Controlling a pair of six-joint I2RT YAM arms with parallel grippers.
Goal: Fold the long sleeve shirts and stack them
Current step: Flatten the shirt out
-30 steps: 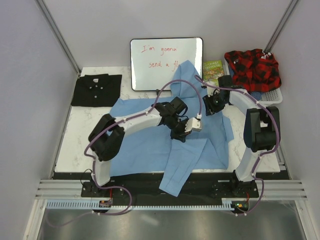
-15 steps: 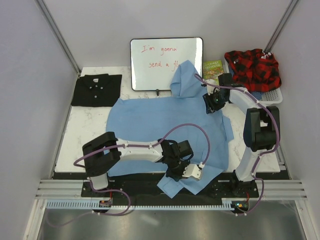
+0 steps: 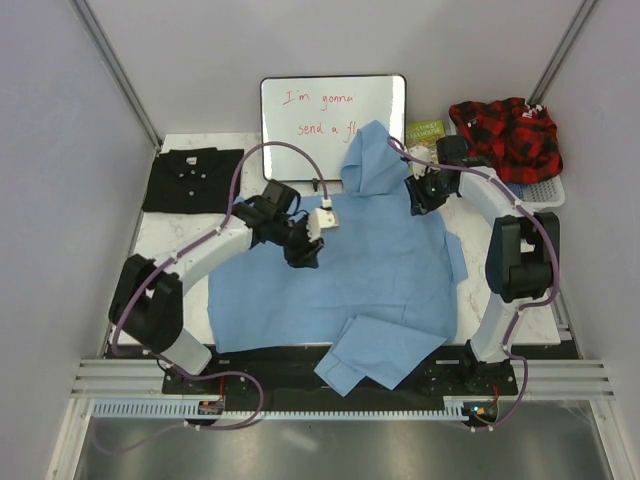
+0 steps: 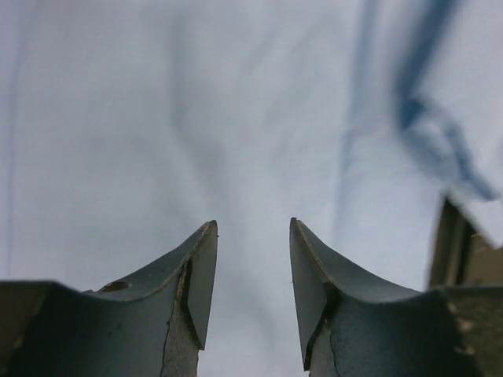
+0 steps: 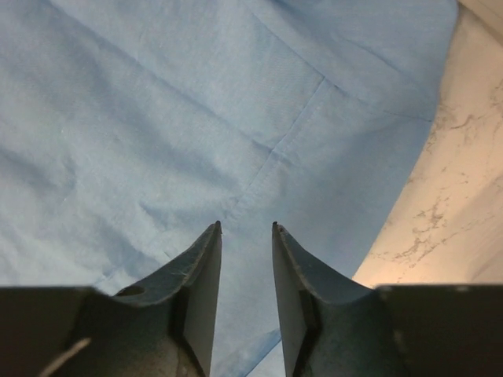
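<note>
Well, the light blue shirt (image 3: 340,275) lies spread open across the middle of the tabletop (image 3: 170,228), wider left to right than it is deep. One sleeve (image 3: 368,160) runs off toward the far side and laps over the foot of the whiteboard (image 3: 333,110). The other sleeve (image 3: 378,355) is doubled across the near hem and hangs a little past the near edge. The black shirt (image 3: 192,180) sits already folded at the far left corner, right beside the blue one.

The left tool (image 3: 303,253) hovers over the far left part of the blue cloth, its fingers (image 4: 200,267) spread with nothing between them. The right tool (image 3: 418,196) is over the far right shoulder, just right of where the far sleeve begins. Its fingers (image 5: 206,267) are parted by a narrow gap and grip nothing, with a seam showing beneath.

What matters, I'd say, is that the far sleeve stands between the two tools, its length running near to far. It is closer to the right tool, so the right arm looks better placed to bring it in, while the left has the shirt's left side.
</note>
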